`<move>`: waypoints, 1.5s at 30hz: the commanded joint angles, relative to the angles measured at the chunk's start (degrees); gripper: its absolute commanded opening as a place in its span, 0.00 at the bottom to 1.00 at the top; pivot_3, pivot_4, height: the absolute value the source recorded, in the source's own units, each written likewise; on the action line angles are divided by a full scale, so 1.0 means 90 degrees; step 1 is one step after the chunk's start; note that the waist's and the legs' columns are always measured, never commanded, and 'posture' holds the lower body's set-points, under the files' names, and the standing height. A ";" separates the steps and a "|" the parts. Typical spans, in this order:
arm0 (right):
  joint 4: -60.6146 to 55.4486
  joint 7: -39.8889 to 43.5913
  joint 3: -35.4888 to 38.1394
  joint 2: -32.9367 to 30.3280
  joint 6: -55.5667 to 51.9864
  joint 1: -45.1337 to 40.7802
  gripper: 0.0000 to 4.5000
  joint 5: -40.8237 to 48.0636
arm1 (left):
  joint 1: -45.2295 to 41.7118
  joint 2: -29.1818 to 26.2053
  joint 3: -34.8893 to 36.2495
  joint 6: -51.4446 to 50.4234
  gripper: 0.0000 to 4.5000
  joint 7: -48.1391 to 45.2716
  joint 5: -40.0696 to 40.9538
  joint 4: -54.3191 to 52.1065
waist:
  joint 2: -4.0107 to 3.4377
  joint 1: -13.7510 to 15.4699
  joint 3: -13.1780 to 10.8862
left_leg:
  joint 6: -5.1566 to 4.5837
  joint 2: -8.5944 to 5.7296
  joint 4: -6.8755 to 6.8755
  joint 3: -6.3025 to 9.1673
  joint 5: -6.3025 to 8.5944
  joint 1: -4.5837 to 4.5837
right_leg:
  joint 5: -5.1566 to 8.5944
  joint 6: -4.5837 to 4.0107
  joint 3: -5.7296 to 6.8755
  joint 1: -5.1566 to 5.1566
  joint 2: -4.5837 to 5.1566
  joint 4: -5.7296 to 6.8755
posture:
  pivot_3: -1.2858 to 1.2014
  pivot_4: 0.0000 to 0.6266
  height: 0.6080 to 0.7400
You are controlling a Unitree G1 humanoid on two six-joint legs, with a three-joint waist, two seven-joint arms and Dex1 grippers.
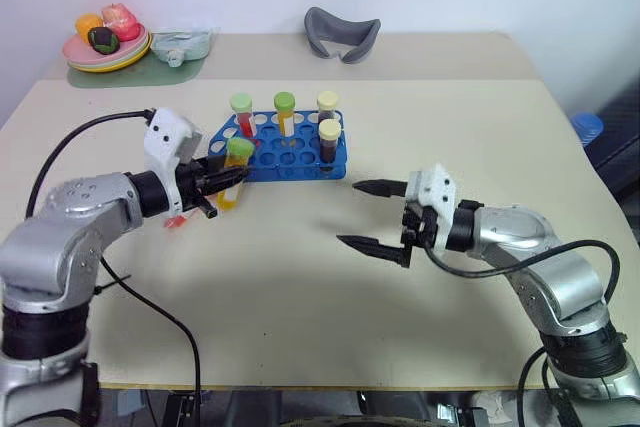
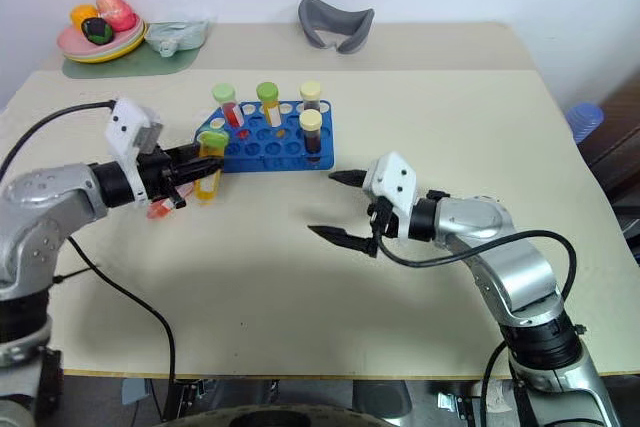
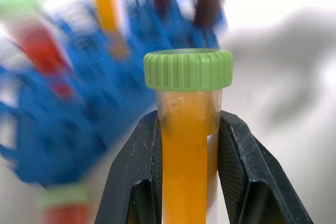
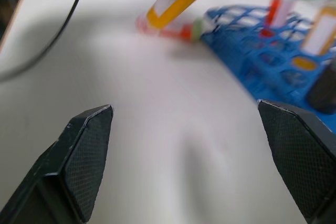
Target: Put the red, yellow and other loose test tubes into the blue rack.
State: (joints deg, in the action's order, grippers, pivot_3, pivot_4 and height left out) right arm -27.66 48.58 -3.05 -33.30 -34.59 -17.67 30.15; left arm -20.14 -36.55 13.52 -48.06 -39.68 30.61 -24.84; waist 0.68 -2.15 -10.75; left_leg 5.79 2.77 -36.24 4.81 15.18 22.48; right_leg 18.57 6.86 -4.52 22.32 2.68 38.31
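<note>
The blue rack [image 1: 290, 155] stands left of the table's middle with several capped tubes upright in it: a red one [image 1: 242, 113], a yellow one [image 1: 285, 112] and two dark ones with cream caps [image 1: 328, 141]. My left gripper [image 1: 232, 179] is shut on a yellow tube with a green cap [image 3: 186, 129], held upright just off the rack's left end. Beneath that gripper a red tube [image 2: 158, 209] lies on the table. My right gripper [image 1: 350, 214] hovers open and empty to the right of the rack, pointing at it.
A plate of toy fruit [image 1: 105, 47] on a green mat, with a pale teal item [image 1: 180, 45] beside it, is at the far left corner. A grey curved object [image 1: 342, 32] lies at the far edge. A black cable [image 1: 150, 297] crosses the table's near left.
</note>
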 commanded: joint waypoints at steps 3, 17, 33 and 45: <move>0.0040 -0.0288 0.0433 0.0267 -0.0438 -0.0137 1.00 0.0761 | -0.0282 0.1338 -0.0226 0.2177 0.18 0.1372 -0.0957 -0.0022 | 0.0002 0.0025 0.0000 | 0.0000 -0.0001 -0.0001 0.0000 0.0000 0.0000 | -0.0001 0.0000 0.0001 -0.0001 0.0000 -0.0001 | 0.52 0.24 1.00; -0.0164 -0.0635 -0.0109 0.0489 -0.0380 0.0137 1.00 0.0545 | -0.0785 0.2857 -0.1503 0.5380 0.18 0.1596 -0.2207 0.2766 | 0.0002 -0.0037 0.0004 | -0.0004 -0.0003 0.0000 -0.0002 0.0002 -0.0002 | -0.0002 0.0001 -0.0001 0.0002 -0.0003 0.0001 | 0.52 0.24 1.00; -0.0399 -0.0809 -0.0055 0.0425 -0.0463 0.0230 1.00 0.0646 | -0.1044 0.3075 -0.1513 0.6501 0.18 0.1871 -0.2527 0.4097 | 0.0002 -0.0030 0.0004 | -0.0004 -0.0003 -0.0001 0.0000 0.0002 -0.0003 | -0.0002 0.0001 0.0000 0.0000 -0.0003 0.0000 | 0.52 0.24 1.00; -0.0416 -0.0824 -0.0106 0.0410 -0.0440 0.0248 1.00 0.0596 | -0.1015 0.3022 -0.1484 0.6399 0.18 0.1815 -0.2435 0.4026 | 0.0002 -0.0032 0.0004 | -0.0004 -0.0003 0.0000 0.0000 0.0002 -0.0003 | -0.0002 0.0001 0.0000 0.0000 -0.0004 0.0000 | 0.52 0.24 1.00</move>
State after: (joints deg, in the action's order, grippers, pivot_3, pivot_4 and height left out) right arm -28.94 41.07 -4.14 -29.28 -39.08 -15.62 35.01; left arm -29.45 -9.08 -0.03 10.20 -23.07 8.13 13.22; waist 0.70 -2.44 -10.71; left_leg 5.76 2.74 -36.24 4.80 15.20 22.45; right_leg 18.55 6.87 -4.52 22.31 2.65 38.31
